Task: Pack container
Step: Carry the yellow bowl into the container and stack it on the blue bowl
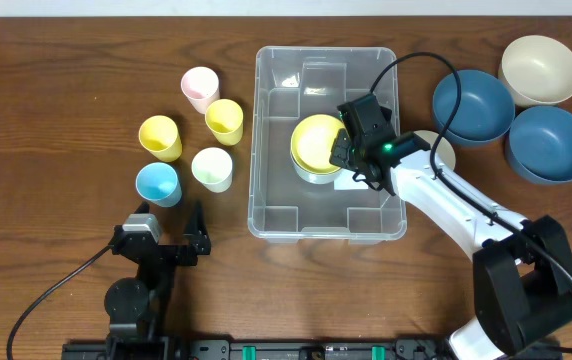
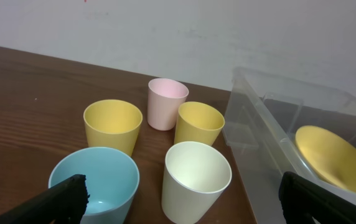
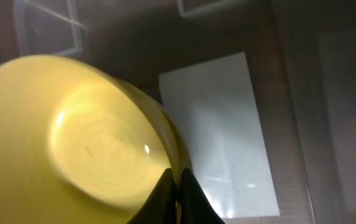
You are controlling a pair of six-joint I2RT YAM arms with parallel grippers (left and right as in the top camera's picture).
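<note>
The container [image 1: 326,53] is a clear rectangular bin at the table's middle, with a white label [image 3: 228,124] on its base. A yellow bowl [image 1: 316,142] is inside it, tilted, with a pale rim showing just below it. My right gripper [image 1: 344,150] reaches into the bin and is shut on the yellow bowl's [image 3: 72,137] rim; in the wrist view the right gripper [image 3: 177,177] pinches that thin edge. My left gripper [image 1: 166,232] stands open near the front left, holding nothing. The same left gripper [image 2: 181,199] faces the cups, its dark fingers [image 2: 60,199] wide apart.
Several cups stand left of the bin: pink [image 1: 200,88], two yellow [image 1: 160,138] [image 1: 225,121], cream [image 1: 212,168], blue [image 1: 157,184]. Right of the bin are two blue bowls [image 1: 473,105] [image 1: 550,142], a cream bowl [image 1: 540,68], and another pale bowl [image 1: 438,148] partly under my right arm.
</note>
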